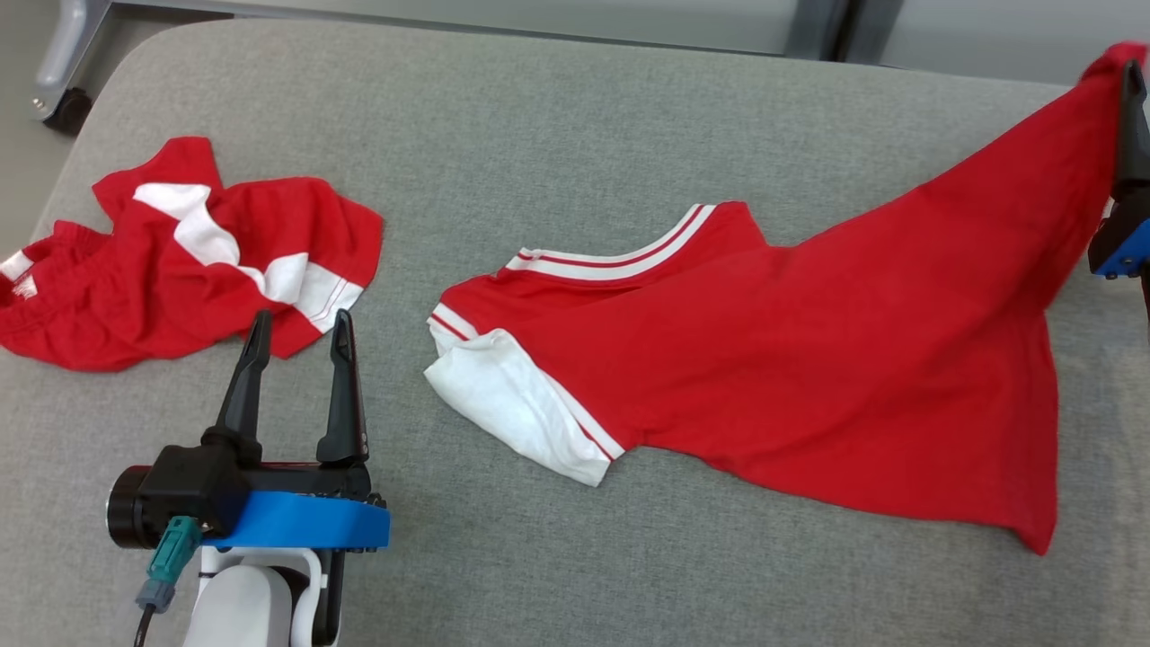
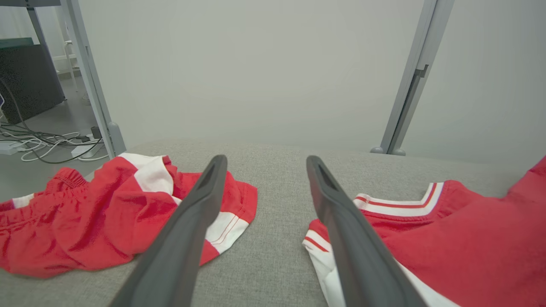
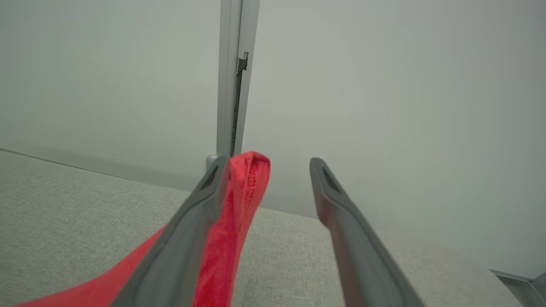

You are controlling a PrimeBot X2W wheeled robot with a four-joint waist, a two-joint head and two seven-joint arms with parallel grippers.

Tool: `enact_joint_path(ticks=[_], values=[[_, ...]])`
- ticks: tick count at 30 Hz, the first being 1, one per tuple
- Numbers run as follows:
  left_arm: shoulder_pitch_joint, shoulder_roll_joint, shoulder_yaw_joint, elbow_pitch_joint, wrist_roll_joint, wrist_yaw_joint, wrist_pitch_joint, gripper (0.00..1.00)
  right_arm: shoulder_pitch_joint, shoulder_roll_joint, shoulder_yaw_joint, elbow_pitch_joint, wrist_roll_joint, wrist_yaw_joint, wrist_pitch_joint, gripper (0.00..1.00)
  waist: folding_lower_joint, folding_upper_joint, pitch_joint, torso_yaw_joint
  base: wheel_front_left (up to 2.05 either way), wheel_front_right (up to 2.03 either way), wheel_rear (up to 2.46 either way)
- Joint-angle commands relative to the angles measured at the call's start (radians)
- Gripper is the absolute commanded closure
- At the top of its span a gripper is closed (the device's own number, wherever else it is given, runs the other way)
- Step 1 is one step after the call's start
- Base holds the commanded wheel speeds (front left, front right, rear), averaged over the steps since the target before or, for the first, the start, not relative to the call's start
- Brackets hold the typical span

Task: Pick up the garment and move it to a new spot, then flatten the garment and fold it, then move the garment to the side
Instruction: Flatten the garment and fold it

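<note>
Red white-trimmed cotton T-shirt (image 1: 809, 377) lies centre to upper right on the grey fabric surface (image 1: 557, 135), corner clinging to the spread right claw (image 3: 268, 164), which should ease clear gently; left claw (image 1: 301, 316) spread, empty.

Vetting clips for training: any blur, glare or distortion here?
Head view: sharp, evenly lit, faint shadow under the spread red T-shirt. Left wrist view: grey metal post leans, wide-angle distortion. Right wrist view: close dark tool fingers soft; no glare.

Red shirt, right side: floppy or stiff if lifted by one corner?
Likely floppy: the shirt sags from its raised corner to the grey surface. Probably light and clingy: a fold hangs on one finger of the open right pincer.
</note>
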Motion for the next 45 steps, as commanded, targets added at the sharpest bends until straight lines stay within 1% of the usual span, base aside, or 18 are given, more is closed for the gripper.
enact_joint_path(ticks=[1,7,12,13,14,16,18,20,24,28,32,39,45], values=[[-0.003,-0.001,0.008,-0.003,0.008,0.001,-0.003,0.0,0.02,0.002,-0.008,-0.021,-0.003,0.0,-0.003,0.0,-0.0001,-0.0001,-0.014,-0.018,0.0,0.0,0.0],[0.028,-0.001,0.047,0.003,0.036,-0.008,-0.003,0.0,0.114,0.038,-0.003,-0.147,0.022,0.0,-0.003,0.0,-0.0001,-0.0001,-0.071,-0.077,0.0,0.0,0.0],[0.063,-0.001,0.074,0.001,0.052,-0.014,-0.003,0.0,0.251,0.08,0.026,-0.285,0.066,0.0,-0.003,0.0,-0.0001,-0.0001,-0.119,-0.122,0.0,0.0,0.0],[0.063,-0.001,0.074,0.001,0.052,-0.014,-0.003,0.0,0.251,0.08,0.026,-0.285,0.066,0.0,-0.003,0.0,-0.0001,-0.0001,-0.119,-0.122,0.0,0.0,0.0],[0.076,-0.001,0.084,-0.002,0.052,-0.015,-0.003,0.0,0.318,0.097,0.038,-0.338,0.079,0.0,-0.004,0.0,-0.0001,-0.0001,-0.135,-0.138,0.0,0.0,0.0],[0.088,-0.001,0.086,-0.003,0.055,-0.017,-0.003,0.0,0.386,0.116,0.05,-0.386,0.092,0.0,-0.003,0.0,-0.0001,-0.0001,-0.148,-0.15,0.0,0.0,0.0],[0.101,-0.001,0.087,-0.004,0.059,-0.019,-0.003,0.0,0.456,0.134,0.062,-0.419,0.099,0.0,-0.003,0.0,-0.0001,-0.0001,-0.159,-0.159,0.0,0.0,0.0],[0.105,-0.001,0.087,-0.003,0.059,-0.018,-0.003,0.0,0.485,0.141,0.064,-0.435,0.103,0.0,-0.004,0.0,-0.0001,-0.0001,-0.163,-0.162,0.0,0.0,0.0],[0.122,-0.001,0.092,-0.008,0.06,-0.021,-0.003,0.0,0.597,0.181,0.088,-0.468,0.11,0.0,-0.003,0.0,-0.0001,-0.0001,-0.176,-0.175,0.0,0.0,0.0],[0.128,-0.001,0.092,-0.011,0.061,-0.023,-0.003,0.0,0.675,0.209,0.099,-0.466,0.123,0.0,-0.002,0.0,-0.0001,-0.0001,-0.179,-0.18,0.0,0.0,0.0],[0.119,-0.001,0.087,-0.011,0.058,-0.024,-0.003,0.0,0.72,0.22,0.095,-0.435,0.131,0.0,0.015,0.0,-0.0001,-0.0001,-0.172,-0.177,0.0,0.0,0.0],[0.1,-0.001,0.085,-0.007,0.053,-0.024,-0.003,0.0,0.71,0.236,0.091,-0.344,0.126,0.0,0.026,0.0,-0.0001,-0.0001,-0.154,-0.164,0.0,0.0,0.0],[0.095,-0.001,0.093,-0.008,0.055,-0.022,-0.003,0.0,0.698,0.258,0.114,-0.252,0.123,0.0,0.026,0.0,-0.0001,-0.0001,-0.149,-0.154,0.0,0.0,0.0]])
